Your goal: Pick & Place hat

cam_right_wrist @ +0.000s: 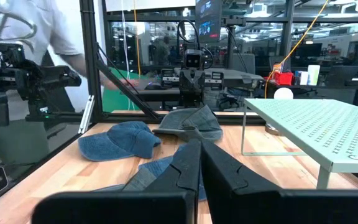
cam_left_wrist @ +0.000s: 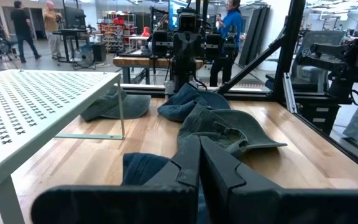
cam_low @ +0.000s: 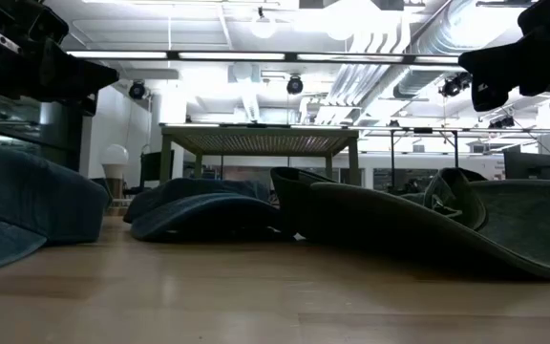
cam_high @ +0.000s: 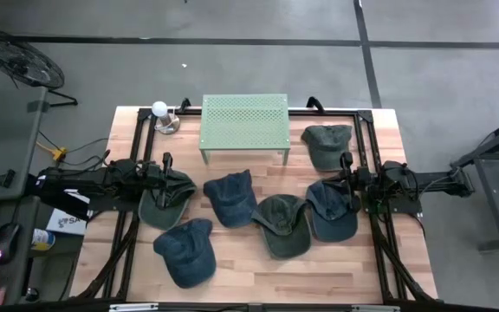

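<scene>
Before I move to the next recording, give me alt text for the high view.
Six caps lie on a wooden table in front of a pale green perforated rack. The left hand, shut, sits over an olive cap, the right hand, shut, over a blue cap; neither holds anything.

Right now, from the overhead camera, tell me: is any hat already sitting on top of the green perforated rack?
No. The green rack has a bare top, and all six hats, such as the dark green one beside it, lie on the wooden table.
</scene>
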You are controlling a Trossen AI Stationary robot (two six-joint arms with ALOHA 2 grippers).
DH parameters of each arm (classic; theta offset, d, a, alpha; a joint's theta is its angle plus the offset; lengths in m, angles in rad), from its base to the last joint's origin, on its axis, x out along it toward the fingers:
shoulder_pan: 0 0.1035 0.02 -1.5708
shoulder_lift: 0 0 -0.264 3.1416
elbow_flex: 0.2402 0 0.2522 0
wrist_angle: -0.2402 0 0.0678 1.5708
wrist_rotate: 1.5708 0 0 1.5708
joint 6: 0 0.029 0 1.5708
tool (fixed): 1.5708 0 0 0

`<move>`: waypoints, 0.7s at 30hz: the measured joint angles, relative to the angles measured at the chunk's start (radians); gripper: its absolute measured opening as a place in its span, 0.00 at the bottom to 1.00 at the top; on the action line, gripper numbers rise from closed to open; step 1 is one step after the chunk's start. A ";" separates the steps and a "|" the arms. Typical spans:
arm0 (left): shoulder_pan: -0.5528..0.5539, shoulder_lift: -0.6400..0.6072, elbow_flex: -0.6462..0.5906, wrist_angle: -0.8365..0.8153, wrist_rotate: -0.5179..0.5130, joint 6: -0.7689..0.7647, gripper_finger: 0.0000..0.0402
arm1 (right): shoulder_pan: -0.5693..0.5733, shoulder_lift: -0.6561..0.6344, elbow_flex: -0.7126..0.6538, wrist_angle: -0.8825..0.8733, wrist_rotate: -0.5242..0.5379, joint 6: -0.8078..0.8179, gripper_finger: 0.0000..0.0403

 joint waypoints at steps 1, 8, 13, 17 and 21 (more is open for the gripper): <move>0.000 0.000 0.000 0.000 0.000 0.000 0.01 | 0.000 0.000 0.000 0.000 0.000 0.000 0.02; 0.000 0.000 0.000 0.000 0.000 0.000 0.01 | 0.000 0.000 0.000 0.000 0.000 0.000 0.01; 0.000 0.000 0.000 0.000 0.000 0.000 0.01 | 0.000 0.000 0.000 0.000 0.000 0.000 0.02; 0.000 0.000 0.000 0.000 0.000 0.000 0.01 | 0.000 0.000 0.000 0.000 0.000 0.000 0.02; 0.000 0.000 0.000 0.000 0.000 0.000 0.01 | 0.000 0.000 0.000 0.000 0.000 0.000 0.02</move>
